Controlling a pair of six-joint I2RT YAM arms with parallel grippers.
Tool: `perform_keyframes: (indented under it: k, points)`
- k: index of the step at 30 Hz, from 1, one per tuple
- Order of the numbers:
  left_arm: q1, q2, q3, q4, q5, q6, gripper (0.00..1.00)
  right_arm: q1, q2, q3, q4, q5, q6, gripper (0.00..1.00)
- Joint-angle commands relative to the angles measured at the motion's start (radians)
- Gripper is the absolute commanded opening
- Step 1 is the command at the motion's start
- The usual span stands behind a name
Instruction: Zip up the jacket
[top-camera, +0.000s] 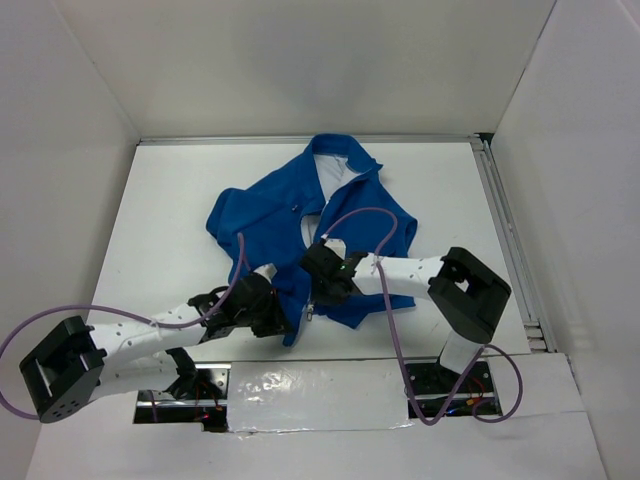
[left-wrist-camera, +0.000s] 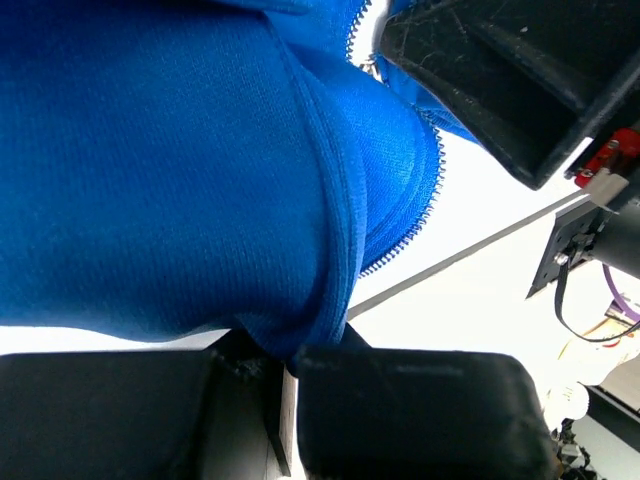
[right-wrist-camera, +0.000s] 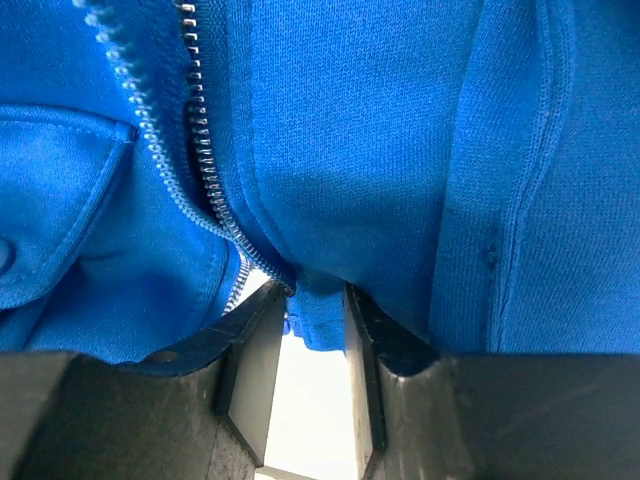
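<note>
The white table (top-camera: 170, 200) carried the jacket (top-camera: 270, 215) spread front-up at its centre, collar at the far end, hem near the arm bases, the front parted over white lining toward the collar. The left gripper (top-camera: 272, 318) was clamped on the near hem, a fold of blue fabric pinched between its fingers (left-wrist-camera: 420, 410). The right gripper (top-camera: 322, 290) sat just to the right of it and slightly farther, over the lower front. Its jaws stood a little apart with a tuck of fabric in the gap, though whether they pressed on it could not be told. The zipper (right-wrist-camera: 205, 170) ran near to far, leaning slightly right toward the collar. Its two rows of teeth converged right at the right gripper's left finger (right-wrist-camera: 150, 400), but the zipper was unclosed beside that gripper too, down to the near hem. The right arm was the nearer to the closure. The slider itself could not be made out. The fingers hid the meeting point in the right wrist view, and a pale speck (top-camera: 308, 313) by the hem in the top view was too small to identify.
</note>
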Motion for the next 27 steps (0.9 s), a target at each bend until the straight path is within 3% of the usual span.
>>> perform_keyframes:
  k: [1, 8, 12, 19, 27]
  points:
    - [-0.006, -0.038, -0.005, 0.008, -0.032, -0.004, 0.0, 0.009, 0.06, -0.019, -0.092, 0.091, 0.031, 0.39]
    - [-0.006, -0.046, -0.011, 0.011, -0.029, -0.004, 0.0, 0.041, -0.091, -0.03, -0.134, 0.1, 0.022, 0.63]
    - [-0.006, -0.043, -0.025, 0.029, -0.02, 0.008, 0.0, 0.049, -0.161, -0.013, -0.229, 0.151, 0.039, 0.7]
    - [-0.006, -0.032, -0.024, 0.043, 0.0, 0.022, 0.0, 0.049, -0.214, -0.053, -0.191, 0.129, 0.002, 0.74]
    - [-0.006, -0.041, -0.025, 0.034, 0.0, 0.025, 0.0, 0.041, -0.1, -0.025, -0.125, 0.056, -0.047, 0.68]
